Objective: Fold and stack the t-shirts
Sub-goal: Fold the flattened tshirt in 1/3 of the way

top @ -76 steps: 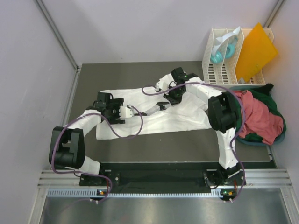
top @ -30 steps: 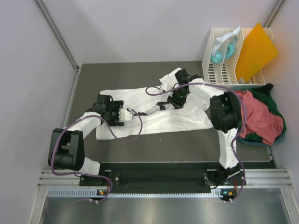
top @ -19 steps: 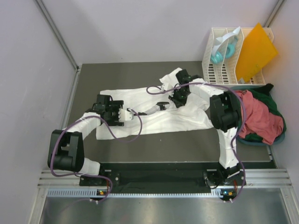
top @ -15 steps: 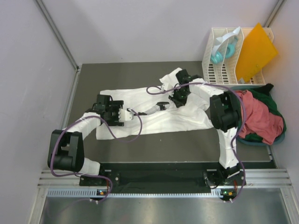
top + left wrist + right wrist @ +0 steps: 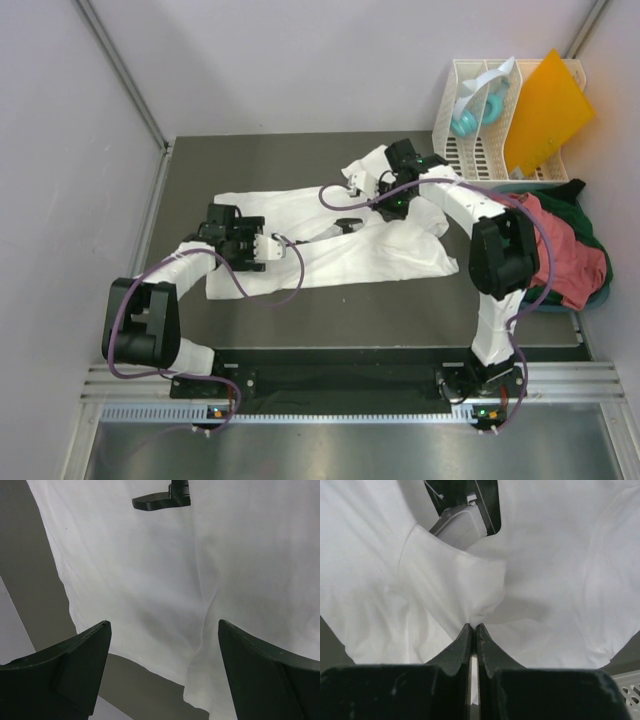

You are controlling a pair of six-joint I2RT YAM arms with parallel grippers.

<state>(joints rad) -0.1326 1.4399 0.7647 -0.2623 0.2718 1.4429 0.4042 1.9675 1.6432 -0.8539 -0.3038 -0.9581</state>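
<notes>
The large white t-shirt [image 5: 330, 250] lies spread on the dark table [image 5: 260, 160]. My right gripper [image 5: 385, 200] is over its far right part, shut on a pinch of the white cloth [image 5: 470, 595], which rises in a fold to its fingertips [image 5: 472, 626]. My left gripper [image 5: 262, 245] is open and empty just above the shirt's left part [image 5: 150, 570]; the shirt's edge and bare table [image 5: 140, 690] show between its fingers [image 5: 164, 625]. The salmon-red shirt [image 5: 555, 250] lies crumpled on a dark green one [image 5: 592, 225] at the right.
A white slatted rack [image 5: 470, 150] holding a stiff orange sheet [image 5: 545, 105] and a teal object [image 5: 468, 115] stands at the back right. A dark print shows on the white shirt's middle, also in the left wrist view [image 5: 162, 499]. Purple cables loop over the shirt.
My right gripper has moved toward the back right, pulling the pinched white cloth up, and its elbow has swung right. The left arm has hardly moved.
</notes>
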